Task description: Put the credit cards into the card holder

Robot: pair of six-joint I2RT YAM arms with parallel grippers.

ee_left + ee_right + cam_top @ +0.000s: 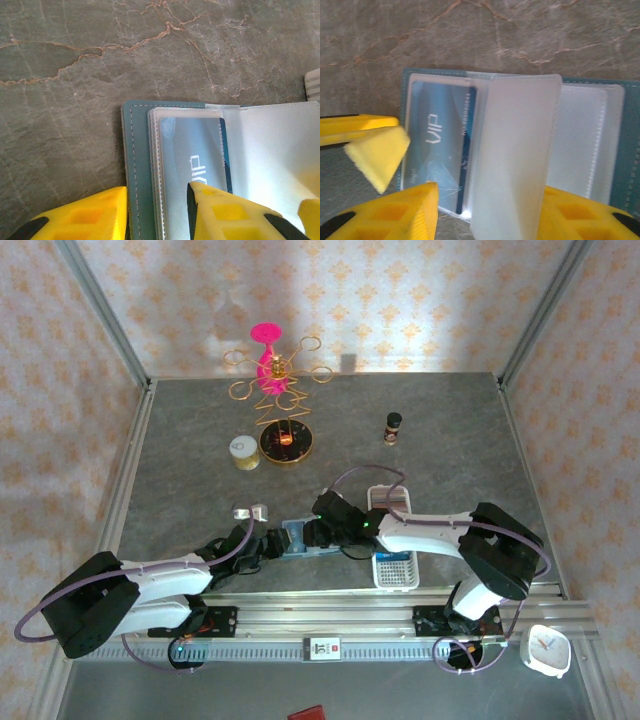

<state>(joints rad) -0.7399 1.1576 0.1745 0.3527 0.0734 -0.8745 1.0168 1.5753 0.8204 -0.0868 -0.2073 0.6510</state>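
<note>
The teal card holder [298, 537] lies open on the table between both grippers. Its clear sleeves hold a blue credit card marked VIP [200, 155] [440, 145]. My left gripper [157, 210] [268, 545] straddles the holder's left cover [136, 165]. One of its fingers [85, 217] is beside the cover's outer edge, the other rests over the sleeve with the card. My right gripper [490, 210] [320, 532] has its jaws apart around a translucent sleeve leaf [515, 160]. The leaf stands up from the holder [620, 150] and touches the right finger.
A white slotted tray [392, 502] with something blue at its near end lies just right of the holder. Farther back are a small dark bottle [393, 426], a pink and gold wire stand [272, 370], a yellowish roll [244, 451] and a small silver object [250, 511].
</note>
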